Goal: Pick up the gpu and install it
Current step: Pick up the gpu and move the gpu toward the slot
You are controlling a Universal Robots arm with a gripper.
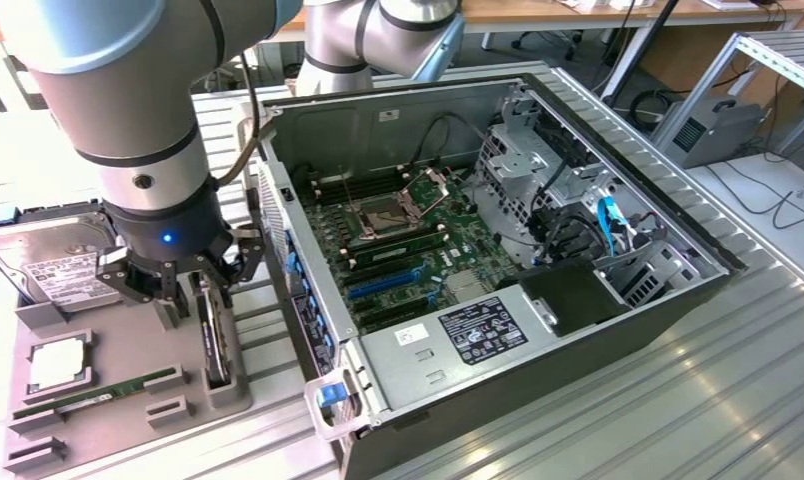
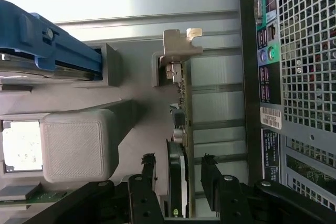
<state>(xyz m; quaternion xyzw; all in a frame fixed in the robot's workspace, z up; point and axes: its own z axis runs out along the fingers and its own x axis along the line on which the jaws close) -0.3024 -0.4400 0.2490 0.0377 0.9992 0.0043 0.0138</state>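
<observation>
The gpu (image 1: 217,340) stands on its long edge in a grey holder at the right side of the parts tray (image 1: 122,425), just outside the open computer case (image 1: 509,250). In the wrist view the gpu (image 2: 181,124) shows edge-on, with its silver bracket (image 2: 178,51) at the far end. My gripper (image 1: 195,292) hangs right over the card. The gripper (image 2: 179,182) is open and straddles the card's middle, one of its black fingers (image 2: 148,179) on each side with a small gap to the card.
On the tray lie a silver hard drive (image 1: 55,262), a square processor (image 1: 58,365) and a green memory stick (image 1: 95,397). Inside the case the motherboard has blue slots (image 1: 386,286). The case's rear panel (image 2: 310,77) stands close beside the gpu holder.
</observation>
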